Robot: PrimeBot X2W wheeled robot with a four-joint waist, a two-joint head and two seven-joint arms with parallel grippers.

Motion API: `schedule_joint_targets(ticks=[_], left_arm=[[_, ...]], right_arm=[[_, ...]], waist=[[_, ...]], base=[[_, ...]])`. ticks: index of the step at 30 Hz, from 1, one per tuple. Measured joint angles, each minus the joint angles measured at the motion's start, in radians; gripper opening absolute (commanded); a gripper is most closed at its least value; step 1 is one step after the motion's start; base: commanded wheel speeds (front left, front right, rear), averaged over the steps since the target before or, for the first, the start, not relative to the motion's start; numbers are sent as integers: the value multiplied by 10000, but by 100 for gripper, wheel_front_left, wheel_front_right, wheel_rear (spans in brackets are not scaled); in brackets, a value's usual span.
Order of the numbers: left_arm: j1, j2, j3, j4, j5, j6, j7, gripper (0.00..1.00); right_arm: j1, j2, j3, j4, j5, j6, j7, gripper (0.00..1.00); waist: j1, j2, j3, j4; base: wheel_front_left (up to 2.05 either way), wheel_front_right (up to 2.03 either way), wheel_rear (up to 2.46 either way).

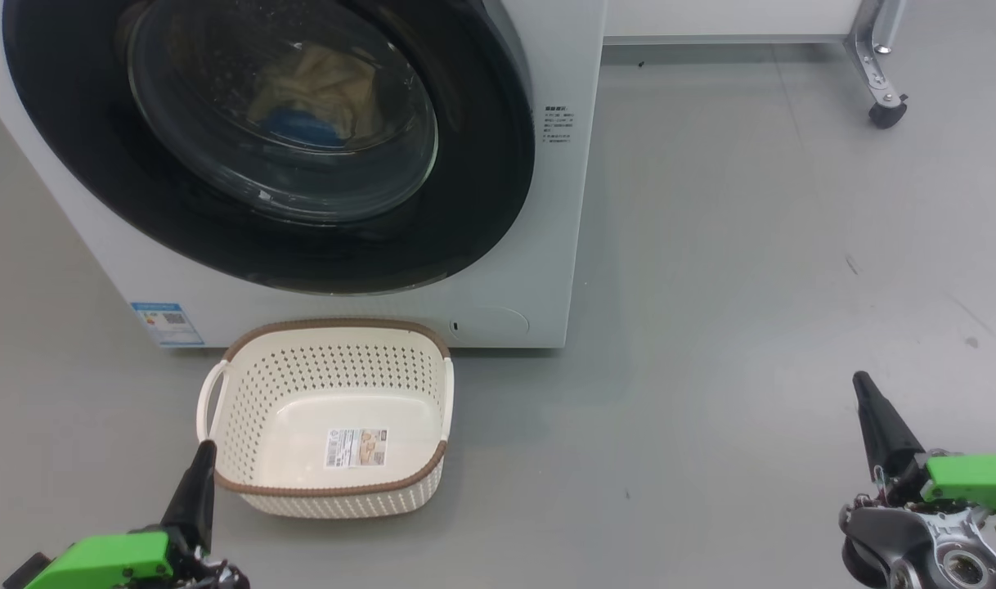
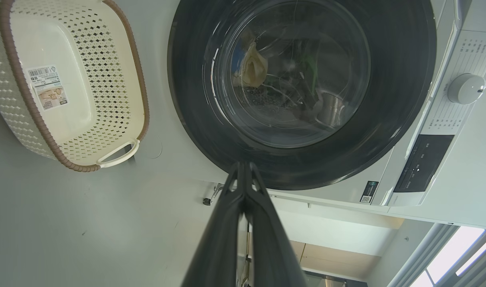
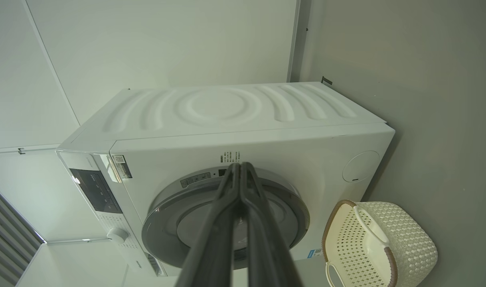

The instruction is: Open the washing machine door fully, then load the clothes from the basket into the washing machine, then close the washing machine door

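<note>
My left gripper (image 1: pixel 205 448) and right gripper (image 1: pixel 862 381) are hanging pinched shut, holding nothing.
Cream-and-blue fabric clothes (image 1: pixel 318 92) are lying behind the closed glossy black round door (image 1: pixel 473 204) at eleven o'clock, the cream perforated plastic basket (image 1: pixel 334 325) sitting at its six o'clock.

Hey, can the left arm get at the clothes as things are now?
Probably not. The clothes lie inside the washing machine, behind the glass of the washing machine door, which looks shut. The left gripper, shut, is held up in front of the machine; the door would need opening first.
</note>
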Motion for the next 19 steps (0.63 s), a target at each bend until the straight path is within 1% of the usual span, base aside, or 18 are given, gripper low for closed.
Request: schedule_joint_targets(ticks=[19], left_arm=[[-1,-2,8,0,0,0,0,0]], right_arm=[[0,12,-13,0,-2,0,15,0]], waist=[[0,0,0,0]], base=[[0,0,0]])
